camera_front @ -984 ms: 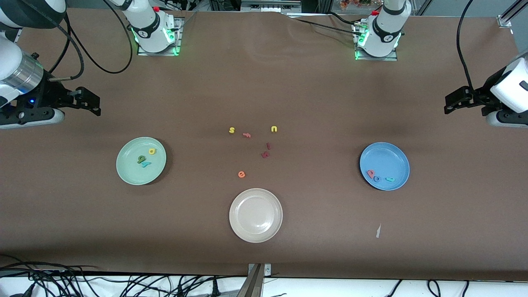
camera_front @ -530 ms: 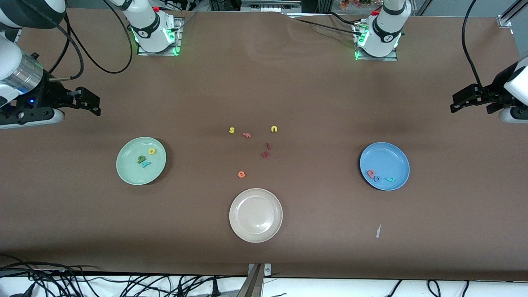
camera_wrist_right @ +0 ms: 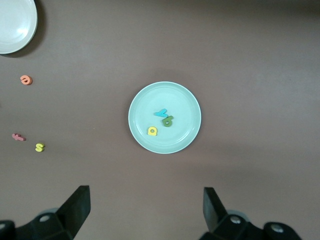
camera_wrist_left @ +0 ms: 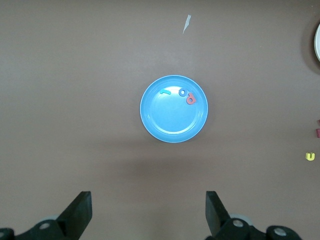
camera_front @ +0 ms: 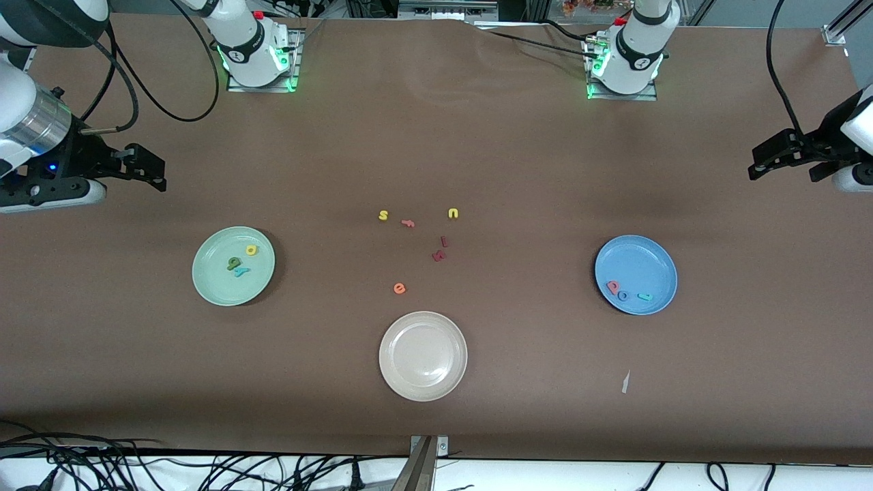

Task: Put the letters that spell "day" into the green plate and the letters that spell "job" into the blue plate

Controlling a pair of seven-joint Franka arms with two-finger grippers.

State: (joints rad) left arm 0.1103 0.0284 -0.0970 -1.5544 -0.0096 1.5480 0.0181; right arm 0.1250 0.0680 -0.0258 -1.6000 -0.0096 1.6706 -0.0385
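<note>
The green plate (camera_front: pixel 222 283) lies toward the right arm's end of the table and holds a yellow d (camera_front: pixel 252 250), an olive-green a (camera_front: pixel 234 263) and a teal y (camera_front: pixel 241 272). The blue plate (camera_front: pixel 648 262) lies toward the left arm's end and holds a pink-red b (camera_front: pixel 613 287), a blue o (camera_front: pixel 623 295) and a teal j (camera_front: pixel 644 296). My right gripper (camera_wrist_right: pixel 146 207) hangs open and empty high above the table beside the green plate (camera_wrist_right: pixel 182 107). My left gripper (camera_wrist_left: pixel 148 210) is open and empty, high above the table beside the blue plate (camera_wrist_left: pixel 170 120).
An empty beige plate (camera_front: pixel 423 392) sits nearest the front camera. Loose letters lie mid-table: yellow s (camera_front: pixel 383 215), pink f (camera_front: pixel 408 223), yellow u (camera_front: pixel 453 213), two dark red ones (camera_front: pixel 438 256), orange e (camera_front: pixel 400 288). A paper scrap (camera_front: pixel 625 382) lies near the blue plate.
The left arm has drawn back toward its own end of the table and risen a little, its gripper still open. The right arm and all the letters have stayed put.
</note>
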